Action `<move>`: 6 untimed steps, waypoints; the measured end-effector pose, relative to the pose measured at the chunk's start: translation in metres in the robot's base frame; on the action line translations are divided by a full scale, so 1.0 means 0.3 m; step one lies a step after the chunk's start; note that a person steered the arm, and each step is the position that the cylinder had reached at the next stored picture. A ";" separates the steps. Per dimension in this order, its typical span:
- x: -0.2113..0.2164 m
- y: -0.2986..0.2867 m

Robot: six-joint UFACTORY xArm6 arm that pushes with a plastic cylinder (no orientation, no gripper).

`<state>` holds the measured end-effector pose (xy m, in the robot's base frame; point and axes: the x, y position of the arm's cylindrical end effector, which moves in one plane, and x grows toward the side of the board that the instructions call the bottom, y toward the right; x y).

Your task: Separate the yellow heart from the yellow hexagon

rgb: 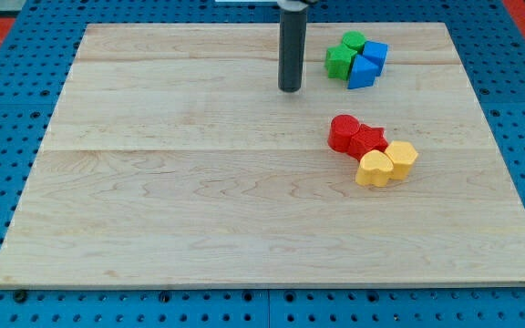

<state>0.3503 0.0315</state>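
Yellow heart (374, 169) sits touching the yellow hexagon (401, 158) at the table's (199, 210) right, beside two red blocks (355, 137). Nothing is separated yet. My tip (290, 89), a bare rod with no hand, stands well apart toward the view's top.

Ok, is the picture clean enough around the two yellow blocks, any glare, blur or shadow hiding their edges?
Camera view: even, soft light, no glare on the board; yellow heart and yellow hexagon are sharp, touching, with only faint shadows beneath; my tip stands clear toward the view's top, also crisp.
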 end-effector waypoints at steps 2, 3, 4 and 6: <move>0.016 0.552; 0.140 0.758; 0.379 0.628; 0.458 0.164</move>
